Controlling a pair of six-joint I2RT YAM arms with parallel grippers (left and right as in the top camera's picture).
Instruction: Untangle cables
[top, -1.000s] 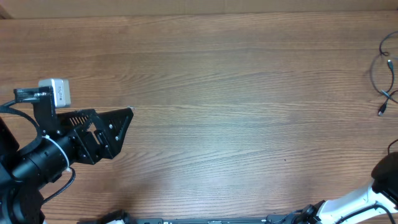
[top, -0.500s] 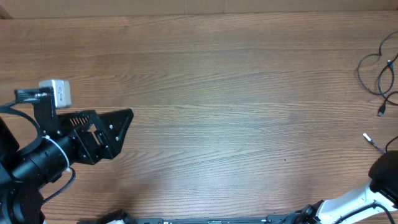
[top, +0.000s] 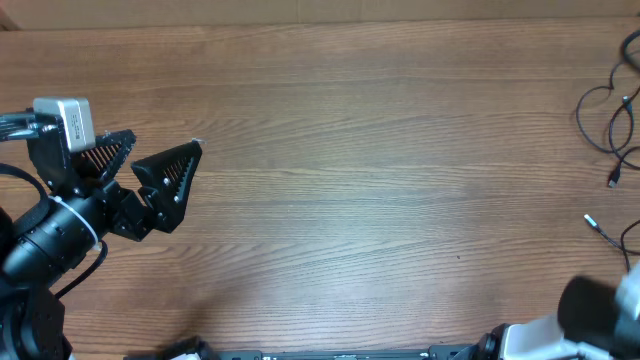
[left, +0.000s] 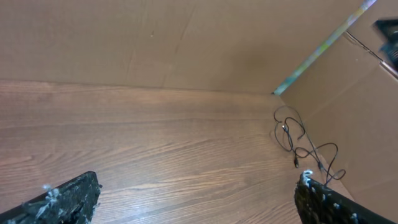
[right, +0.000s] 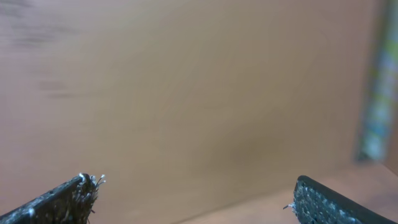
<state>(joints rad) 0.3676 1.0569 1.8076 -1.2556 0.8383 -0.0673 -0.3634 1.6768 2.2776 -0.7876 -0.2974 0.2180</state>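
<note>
At the overhead frame's right edge, the thin black cords with small plug ends (top: 612, 180) lie loosely looped and seemingly overlapping, so untangling looks unfinished. The left gripper (top: 164, 143) and right gripper (right: 193, 182) gape wide, empty.

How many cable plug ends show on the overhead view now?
3, near the table's right edge: upper plug among the cables, middle plug below it, light-tipped lower plug apart. Others may lie beyond the frame.

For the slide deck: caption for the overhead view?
Open left pincer at frame left; loose black cables lie along the right edge.
</note>
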